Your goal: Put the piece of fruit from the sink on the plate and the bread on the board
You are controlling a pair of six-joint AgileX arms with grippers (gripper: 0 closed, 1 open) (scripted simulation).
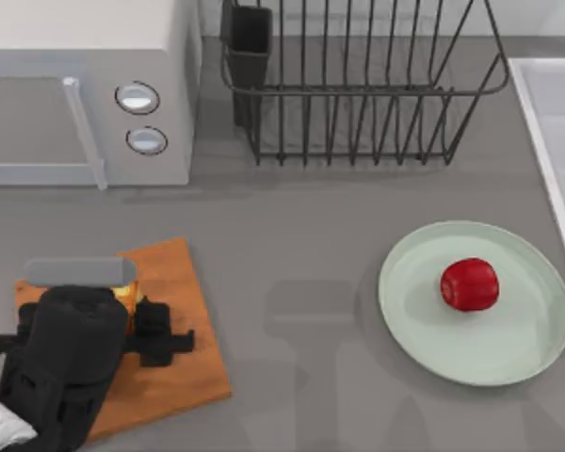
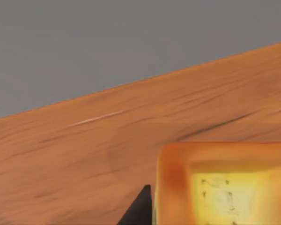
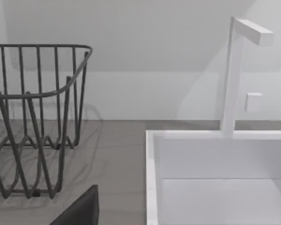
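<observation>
Item: bread (image 1: 124, 294), over the board (image 1: 184, 320) at the table's left, under our left gripper (image 1: 122, 311); in the left wrist view the bread (image 2: 225, 187) sits close above the board's grain (image 2: 84, 159), one dark fingertip (image 2: 138, 211) beside it. We cannot tell whether it is gripped or resting

Item: piece of fruit (image 1: 470, 284), on the plate (image 1: 433, 348), close beside the sink (image 1: 546, 132); this half looks done

Risk: lifting away with the fingers not fully parted could drag the bread off the board

Obscured: our left arm covers most of the bread and part of the board; the sink (image 3: 152, 178) is cut off at the picture's edge
</observation>
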